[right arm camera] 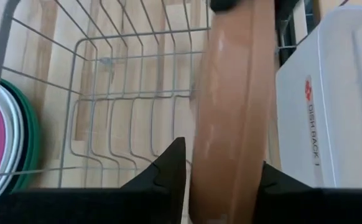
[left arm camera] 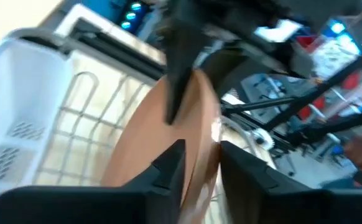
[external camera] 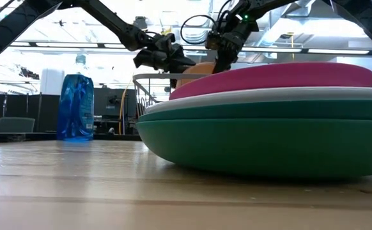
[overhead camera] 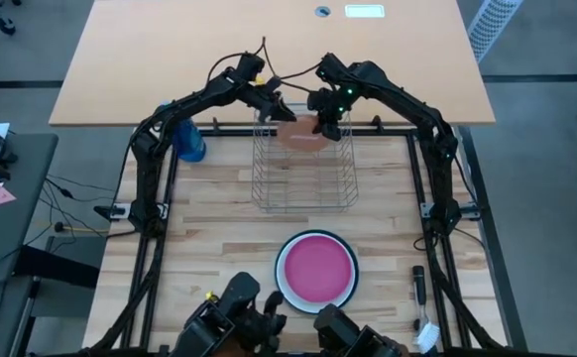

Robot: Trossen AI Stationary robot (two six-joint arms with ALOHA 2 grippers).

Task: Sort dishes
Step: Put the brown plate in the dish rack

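Both grippers, left (left arm camera: pixel 196 165) and right (right arm camera: pixel 221 168), clamped on orange plate (overhead camera: pixel 301 132) over rack (overhead camera: pixel 305 183); uneven release could tip it off the wires.

The right gripper (right arm camera: pixel 221 171) clasps the salmon-orange plate (right arm camera: pixel 234 112) on edge over the wire dish rack (right arm camera: pixel 125 106), beside a white box (right arm camera: pixel 330 106).

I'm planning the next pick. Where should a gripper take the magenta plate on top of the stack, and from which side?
Grip the magenta plate at its raised rim, probably the edge facing the wire rack. It lies flat atop the stack, so only the rim offers thickness; jaws should come in low from the side, one above and one under it.
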